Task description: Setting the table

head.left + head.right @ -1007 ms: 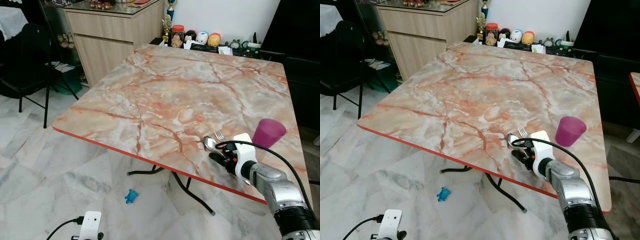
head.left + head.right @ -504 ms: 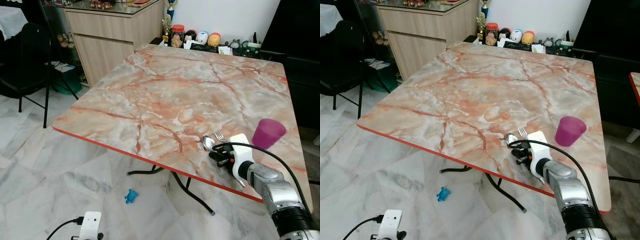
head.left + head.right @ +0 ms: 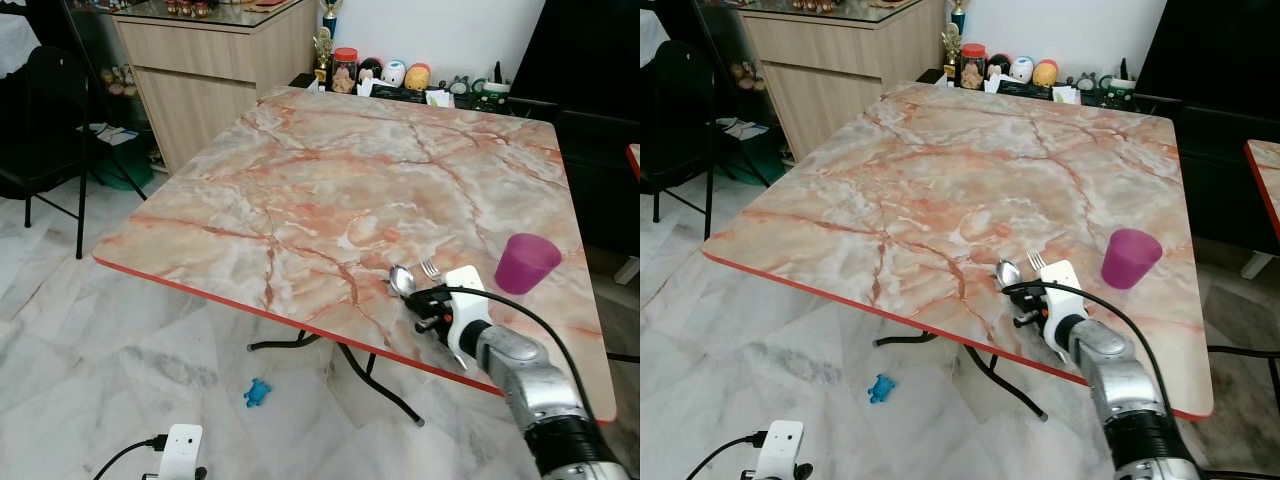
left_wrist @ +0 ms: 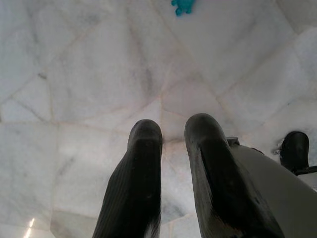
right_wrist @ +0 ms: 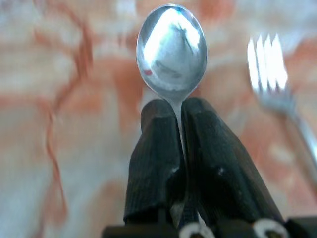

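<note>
- The right pincer (image 3: 428, 309) sits low at the lower right of the frame, over the near edge of the marble tabletop (image 3: 330, 180), its 2 fingers pinching the spoon (image 5: 172, 47) by the neck.
- The spoon's bowl points away from the robot; a fork (image 5: 270, 74) lies just beside it on the tabletop.
- To do this step well, I'd judge the spoon should go down flat, parallel to the fork, before the fingers part.
- The purple cup (image 3: 527, 263) stands near, to the right; a sideways swing could knock it.
- The red tabletop edge is close under the wrist, so there is little margin toward the robot; open room lies toward the upper left.
- The left pincer (image 4: 171, 163) hangs over the floor, fingers slightly spread.
</note>
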### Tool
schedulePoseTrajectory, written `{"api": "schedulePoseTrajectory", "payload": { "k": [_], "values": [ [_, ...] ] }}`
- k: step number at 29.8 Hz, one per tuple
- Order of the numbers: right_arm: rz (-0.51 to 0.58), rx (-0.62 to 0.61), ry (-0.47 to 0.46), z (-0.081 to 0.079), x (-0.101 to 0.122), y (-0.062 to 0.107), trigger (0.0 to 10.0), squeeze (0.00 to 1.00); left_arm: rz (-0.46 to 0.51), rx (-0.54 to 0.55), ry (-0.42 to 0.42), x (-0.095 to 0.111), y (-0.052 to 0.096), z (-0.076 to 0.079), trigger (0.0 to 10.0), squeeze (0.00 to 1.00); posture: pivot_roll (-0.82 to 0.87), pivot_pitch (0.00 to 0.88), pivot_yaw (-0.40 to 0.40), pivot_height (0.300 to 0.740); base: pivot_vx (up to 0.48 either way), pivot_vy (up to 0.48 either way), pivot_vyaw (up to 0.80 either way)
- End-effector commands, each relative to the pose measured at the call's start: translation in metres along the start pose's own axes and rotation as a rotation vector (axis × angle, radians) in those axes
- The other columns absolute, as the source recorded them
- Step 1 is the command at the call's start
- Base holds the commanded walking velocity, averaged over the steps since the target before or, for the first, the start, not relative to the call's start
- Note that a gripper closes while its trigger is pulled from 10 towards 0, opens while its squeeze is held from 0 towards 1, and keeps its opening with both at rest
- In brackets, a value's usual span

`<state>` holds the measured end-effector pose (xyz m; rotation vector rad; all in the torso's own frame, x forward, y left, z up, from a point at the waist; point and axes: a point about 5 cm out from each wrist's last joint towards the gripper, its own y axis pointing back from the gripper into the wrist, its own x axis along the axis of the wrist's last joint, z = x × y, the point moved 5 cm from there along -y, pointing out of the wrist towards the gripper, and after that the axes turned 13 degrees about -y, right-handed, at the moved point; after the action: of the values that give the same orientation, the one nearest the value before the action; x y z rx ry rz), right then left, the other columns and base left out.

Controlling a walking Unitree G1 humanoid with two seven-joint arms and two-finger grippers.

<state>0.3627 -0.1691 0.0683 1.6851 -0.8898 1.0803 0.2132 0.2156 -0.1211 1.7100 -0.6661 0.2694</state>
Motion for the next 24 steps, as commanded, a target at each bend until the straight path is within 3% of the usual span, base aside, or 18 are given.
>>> {"api": "schedulePoseTrajectory", "payload": {
  "k": [1, 3, 5, 9, 12, 14, 17, 20, 24],
  "values": [
    [0.225, -0.045, 0.064, -0.003, 0.036, 0.009, 10.0, 0.0, -0.024, 0.013, -0.005, -0.008, 0.001, -0.002, 10.0, 0.0, 0.03, 0.012, -0.002, 0.74, 0.0, 0.0, 0.0],
    [0.308, -0.093, 0.082, -0.006, 0.045, 0.014, 10.0, 0.0, -0.027, 0.016, -0.013, -0.008, 0.001, -0.003, 10.0, 0.0, 0.03, 0.013, -0.001, 0.74, 0.0, 0.0, 0.0],
    [0.412, -0.1, 0.029, -0.016, 0.052, 0.023, 10.0, 0.0, -0.026, 0.016, -0.012, -0.009, 0.001, -0.002, 10.0, 0.0, 0.03, 0.0, -0.008, 0.74, 0.0, 0.0, 0.0],
    [0.501, -0.141, 0.002, -0.019, 0.053, 0.035, 10.0, 0.0, -0.022, 0.019, -0.007, -0.01, 0.002, -0.002, 10.0, 0.0, 0.04, 0.0, -0.012, 0.74, 0.0, 0.0, 0.0],
    [0.54, -0.178, 0.039, -0.021, 0.049, 0.044, 10.0, 0.0, -0.022, 0.02, -0.005, -0.011, 0.002, -0.001, 10.0, 0.0, 0.04, 0.0, -0.015, 0.74, 0.0, 0.0, 0.0],
    [0.609, -0.239, -0.035, -0.018, 0.05, 0.056, 10.0, 0.0, -0.024, 0.019, -0.015, -0.012, 0.002, -0.001, 10.0, 0.0, 0.05, 0.0, -0.017, 0.74, 0.0, 0.0, 0.0],
    [0.578, -0.284, 0.016, -0.015, 0.038, 0.061, 10.0, 0.0, -0.025, 0.021, -0.014, -0.013, 0.002, -0.001, 10.0, 0.0, 0.05, 0.0, -0.02, 0.74, 0.0, 0.0, 0.0],
    [0.571, -0.359, -0.03, -0.001, 0.031, 0.066, 10.0, 0.0, -0.018, 0.021, -0.003, -0.011, 0.002, -0.001, 10.0, 0.0, 0.05, 0.0, -0.02, 0.74, 0.0, 0.0, 0.0],
    [0.632, -0.34, -0.052, 0.002, 0.046, 0.07, 10.0, 0.0, -0.02, 0.022, -0.005, -0.01, 0.002, -0.001, 10.0, 0.0, 0.03, 0.0, -0.016, 0.74, 0.0, 0.0, 0.0]
  ]
}}
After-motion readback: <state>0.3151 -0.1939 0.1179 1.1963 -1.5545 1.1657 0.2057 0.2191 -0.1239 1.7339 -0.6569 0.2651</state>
